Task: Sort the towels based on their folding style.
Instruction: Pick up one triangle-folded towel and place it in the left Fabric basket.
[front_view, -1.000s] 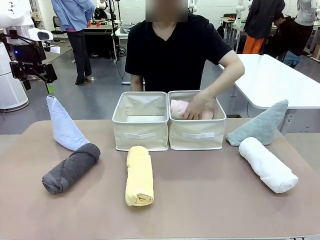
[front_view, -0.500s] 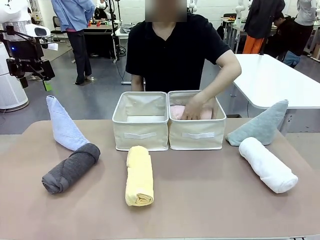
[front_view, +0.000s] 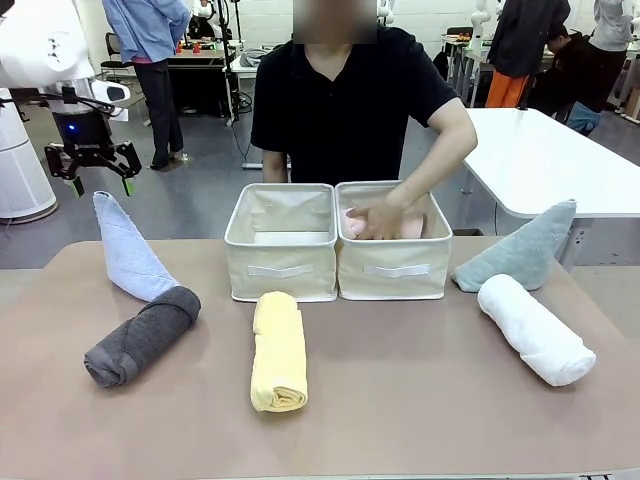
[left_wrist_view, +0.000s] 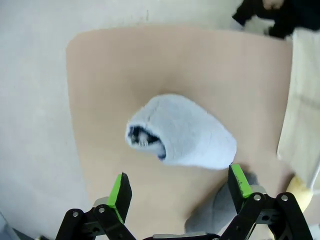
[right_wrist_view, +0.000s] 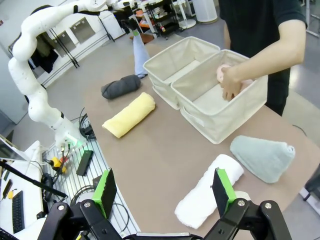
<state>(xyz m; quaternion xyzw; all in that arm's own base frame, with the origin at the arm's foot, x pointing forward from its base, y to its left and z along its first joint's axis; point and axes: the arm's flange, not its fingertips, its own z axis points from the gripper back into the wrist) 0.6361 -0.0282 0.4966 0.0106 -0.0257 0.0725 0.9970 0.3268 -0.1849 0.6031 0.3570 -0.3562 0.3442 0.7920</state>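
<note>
Terry cloth like this is probably light, soft and compressible, so expect a towel to sag or unfold if you pinch only a loose edge. The left end effector (front_view: 102, 184) hovers, fingers apart and empty, just above the tip of the light blue cone (front_view: 125, 250). The cone stands on the bench (front_view: 400, 400) with its base next to the dark grey roll (front_view: 140, 338). Grip the cone across its body below the tip, where the layers look thickest. The right end effector (right_wrist_view: 165, 189) is likewise spread and empty, well above the white roll (right_wrist_view: 207, 197), which lies just beside the grey-blue cone (right_wrist_view: 262, 157). The yellow roll (front_view: 277, 350) lies in front of the baskets. The person's hand (front_view: 385, 215) rests on the pink towel (front_view: 352, 212) inside the right basket (front_view: 395, 272).
</note>
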